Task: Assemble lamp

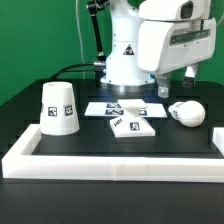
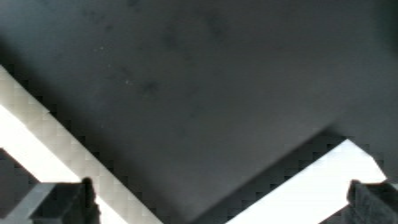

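In the exterior view the white tapered shade stands on the black table at the left. The flat square base lies in the middle, in front of the marker board. The rounded bulb lies on its side at the right. My gripper hangs above the table behind the bulb, apart from it, and holds nothing. In the wrist view my gripper is open, its dark fingertips far apart over bare black table. No lamp part shows in the wrist view.
A long white border rail frames the table's front and both sides. White strips of it cross the wrist view. The robot's white base stands behind the marker board, with a green backdrop beyond.
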